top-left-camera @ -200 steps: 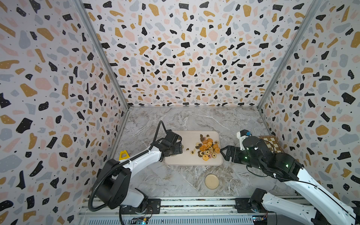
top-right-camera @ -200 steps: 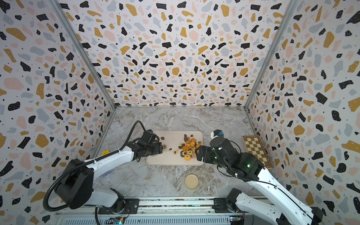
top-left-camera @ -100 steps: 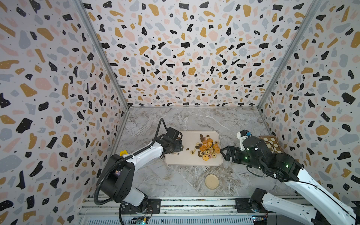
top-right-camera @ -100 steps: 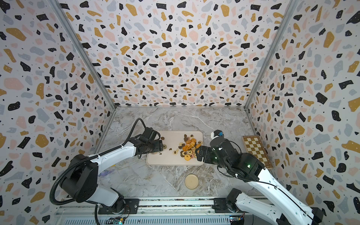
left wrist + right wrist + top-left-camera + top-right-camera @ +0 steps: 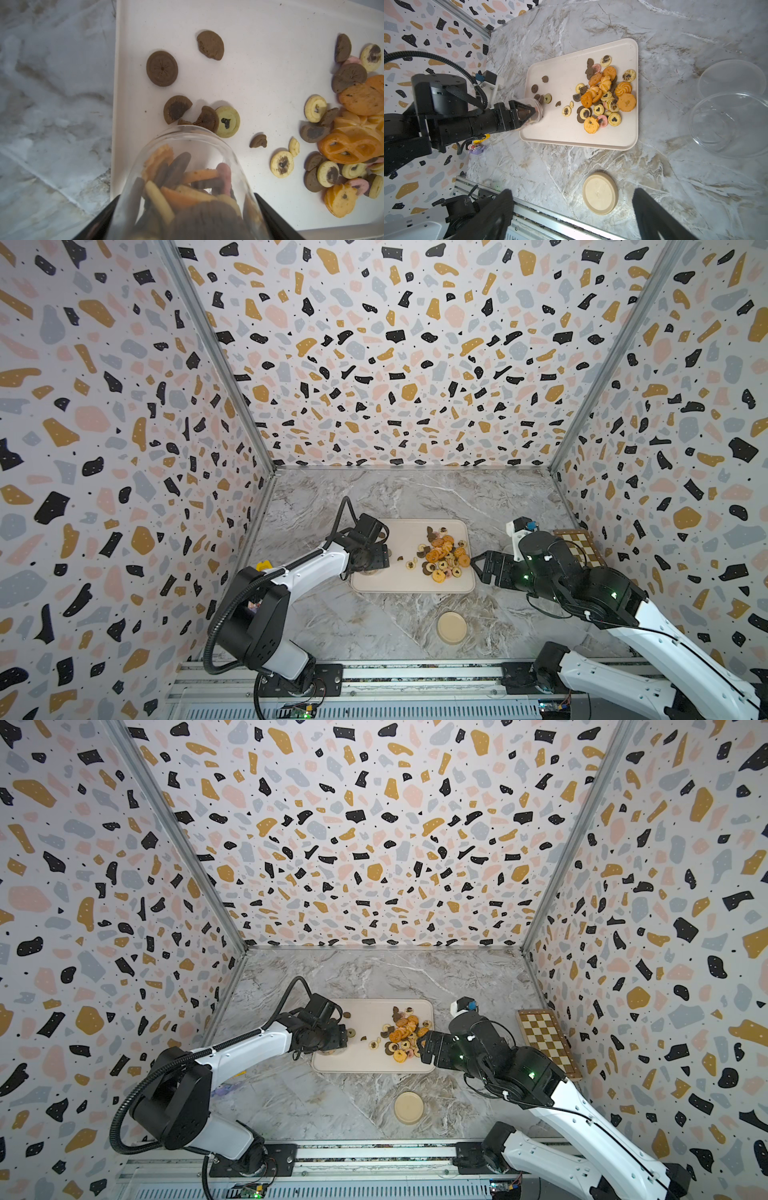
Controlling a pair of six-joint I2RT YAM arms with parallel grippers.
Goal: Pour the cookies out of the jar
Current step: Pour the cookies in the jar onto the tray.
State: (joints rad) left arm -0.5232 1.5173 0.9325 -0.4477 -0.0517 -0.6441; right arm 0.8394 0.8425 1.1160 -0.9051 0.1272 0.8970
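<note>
looking from the left, you have your left gripper (image 5: pixel 533 113) clamped on the tilted clear jar (image 5: pixel 188 166), its mouth low over the tray (image 5: pixel 399 583), cookies (image 5: pixel 443 556) partly inside, mostly heaped toward the right end, where your right gripper (image 5: pixel 478 568) has its jaws apart.

No word, brand, number or sign can be read anywhere. The round beige lid (image 5: pixel 600 193), lying on the grey marble-patterned desk (image 5: pixel 675 52) near the cream rectangular tray (image 5: pixel 560 133), bears a tiny embossed centre mark, too small to make out.
</note>
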